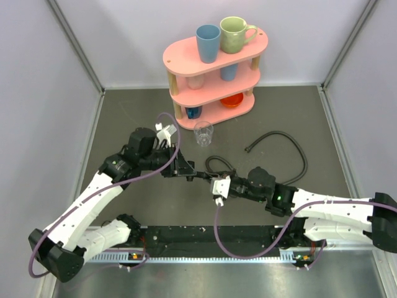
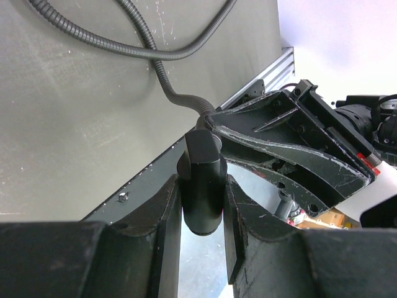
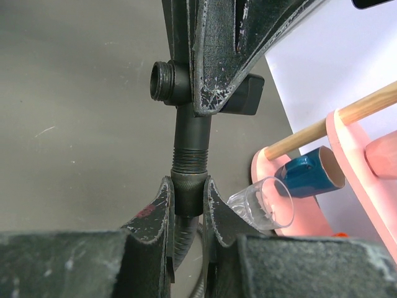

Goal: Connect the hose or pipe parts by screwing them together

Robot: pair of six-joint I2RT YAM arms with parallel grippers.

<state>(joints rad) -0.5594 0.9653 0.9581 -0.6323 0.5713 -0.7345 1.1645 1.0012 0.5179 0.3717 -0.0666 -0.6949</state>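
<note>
Right wrist: fitting inside end effector

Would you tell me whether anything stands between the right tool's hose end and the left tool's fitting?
Nothing visible: the hose end in the right tool touches the fitting in the left tool.

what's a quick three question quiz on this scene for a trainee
1. True or false: the left gripper grips the black connector while the right gripper grips the hose end.
2. Where is the other hose end? A in the left gripper; B loose on the table; C hanging off the edge.
3. Fill in: a clear ___ stands before the pink shelf.
Key: 1 true; 2 B; 3 glass.
</note>
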